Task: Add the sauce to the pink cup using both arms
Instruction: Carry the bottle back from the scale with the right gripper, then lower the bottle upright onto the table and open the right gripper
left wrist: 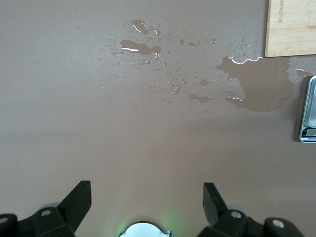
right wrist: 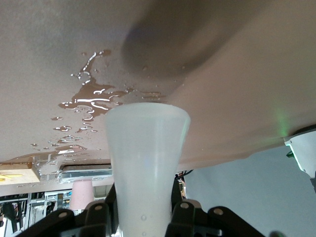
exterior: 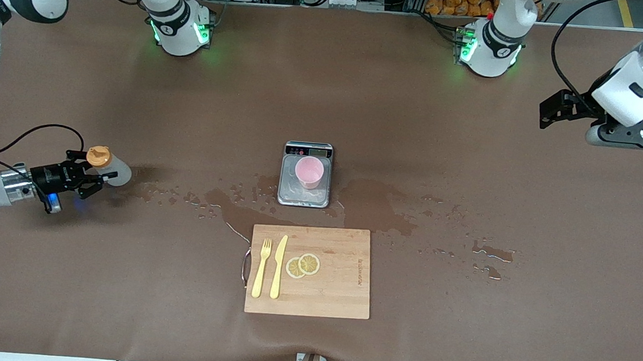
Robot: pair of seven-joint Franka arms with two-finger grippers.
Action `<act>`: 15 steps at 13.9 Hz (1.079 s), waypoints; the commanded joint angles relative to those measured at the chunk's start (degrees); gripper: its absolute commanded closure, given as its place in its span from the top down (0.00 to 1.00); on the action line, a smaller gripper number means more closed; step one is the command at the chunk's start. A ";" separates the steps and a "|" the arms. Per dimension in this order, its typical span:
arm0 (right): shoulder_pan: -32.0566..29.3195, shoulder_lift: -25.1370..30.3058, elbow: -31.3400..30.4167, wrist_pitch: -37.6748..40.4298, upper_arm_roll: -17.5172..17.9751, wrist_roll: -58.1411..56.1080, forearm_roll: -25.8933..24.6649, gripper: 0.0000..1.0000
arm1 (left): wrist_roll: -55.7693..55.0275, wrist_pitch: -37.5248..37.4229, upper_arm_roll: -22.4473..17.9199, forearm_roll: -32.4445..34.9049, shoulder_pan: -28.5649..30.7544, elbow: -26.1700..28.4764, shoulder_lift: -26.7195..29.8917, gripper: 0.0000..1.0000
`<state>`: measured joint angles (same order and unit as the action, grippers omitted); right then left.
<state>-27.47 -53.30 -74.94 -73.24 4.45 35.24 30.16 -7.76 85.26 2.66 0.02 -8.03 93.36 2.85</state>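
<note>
Right pincer (exterior: 87, 180) clamps the sauce bottle (exterior: 106, 164) near its cap; the pink cup (exterior: 309, 172) sits well toward centre. Left pincer (left wrist: 146, 197), fingers apart, waits.

Front cam sits high, facing the arms, whole table (exterior: 458, 340) in shot. Left wrist cam looks down past its open gripper (left wrist: 146, 200) at the wet tabletop. Right wrist cam's jammed right against the bottle (right wrist: 147, 163). All three catch the scale (exterior: 305, 174).

We see a translucent plastic sauce bottle (exterior: 111, 168) and a shiny steel scale (exterior: 305, 174). The wooden cutting board (exterior: 325, 278) looks matt. The brown tabletop (exterior: 461, 306) is wet and glossy in patches.
</note>
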 commanded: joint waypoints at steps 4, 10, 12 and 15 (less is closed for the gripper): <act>-2.85 -4.01 0.41 0.55 0.91 -5.36 3.77 0.46 | 0.11 -0.89 0.85 1.74 0.56 -0.20 0.31 1.00; -3.02 -4.97 0.41 0.46 0.91 -5.44 3.68 0.67 | 0.11 -0.98 0.85 1.65 0.56 -0.20 0.31 1.00; -3.11 -5.06 0.58 0.46 0.91 -5.27 3.77 1.00 | 0.11 -0.98 0.77 1.66 0.56 -0.11 0.31 1.00; -3.02 -4.71 2.24 0.72 1.00 -4.74 3.68 1.00 | 0.11 -0.98 0.85 1.65 0.56 -0.11 0.31 1.00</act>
<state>-29.41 -57.71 -74.53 -73.29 4.49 30.05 32.84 -7.76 85.19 2.72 0.02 -8.02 93.41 2.85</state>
